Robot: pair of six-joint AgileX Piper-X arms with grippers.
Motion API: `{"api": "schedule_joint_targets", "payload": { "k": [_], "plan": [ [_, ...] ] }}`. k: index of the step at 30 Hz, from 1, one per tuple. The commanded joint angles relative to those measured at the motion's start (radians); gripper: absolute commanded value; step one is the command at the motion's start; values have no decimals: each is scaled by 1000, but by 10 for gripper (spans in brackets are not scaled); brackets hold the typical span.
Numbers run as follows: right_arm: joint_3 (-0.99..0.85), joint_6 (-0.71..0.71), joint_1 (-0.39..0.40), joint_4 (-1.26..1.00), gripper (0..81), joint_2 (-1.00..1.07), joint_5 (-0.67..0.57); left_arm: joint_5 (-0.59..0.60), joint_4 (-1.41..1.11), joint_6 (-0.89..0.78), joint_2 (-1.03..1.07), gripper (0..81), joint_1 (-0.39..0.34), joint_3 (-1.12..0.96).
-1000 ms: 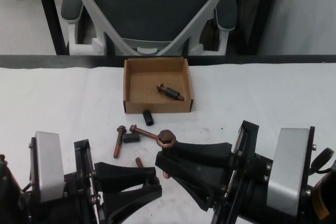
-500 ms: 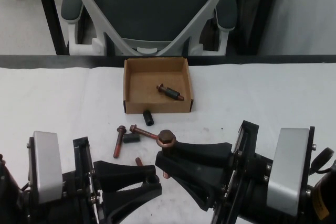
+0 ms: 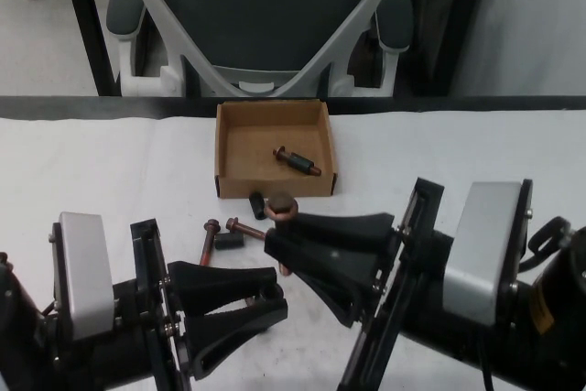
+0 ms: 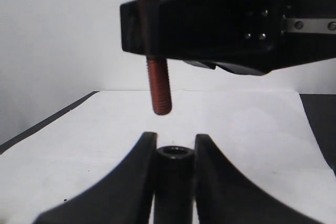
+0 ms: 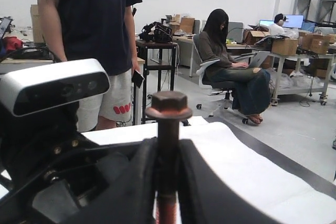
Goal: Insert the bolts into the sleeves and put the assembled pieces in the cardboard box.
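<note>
In the left wrist view a black sleeve (image 4: pixel 175 182) stands upright, open end up, with my left gripper (image 4: pixel 175 142) shut on it. Just above it, a little to one side and not touching, hangs the threaded end of a copper bolt (image 4: pixel 159 85). My right gripper (image 5: pixel 168 156) is shut on that bolt's shank, and the hex head (image 5: pixel 168 106) sticks out above the fingers. In the high view both grippers meet near the bench's front middle, bolt head (image 3: pixel 282 205) uppermost. The cardboard box (image 3: pixel 275 185) behind holds one assembled piece (image 3: pixel 296 159).
Loose on the white bench in front of the box lie a sleeve (image 3: pixel 258 205), a second sleeve (image 3: pixel 229 241) and two bolts (image 3: pixel 209 244), (image 3: pixel 244 226). An office chair stands beyond the bench's far edge.
My right gripper has carried the bolt forward and a little left, bringing it over the sleeve. The left gripper has shifted slightly forward with the sleeve.
</note>
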Motion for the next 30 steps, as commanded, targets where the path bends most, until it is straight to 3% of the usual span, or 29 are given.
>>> {"api": "schedule_joint_targets", "payload": {
  "k": [1, 21, 30],
  "plan": [
    [-11, -9, -5, -1, 2, -12, -10, 60, -80, 98, -13, 8, -6, -12],
    [-10, 7, -5, 30, 2, -10, -36, 44, -86, 75, -13, 8, -9, -34],
    [-10, 29, -5, 30, 2, -10, -41, 22, -74, 75, -13, 8, -108, -70]
  ]
}}
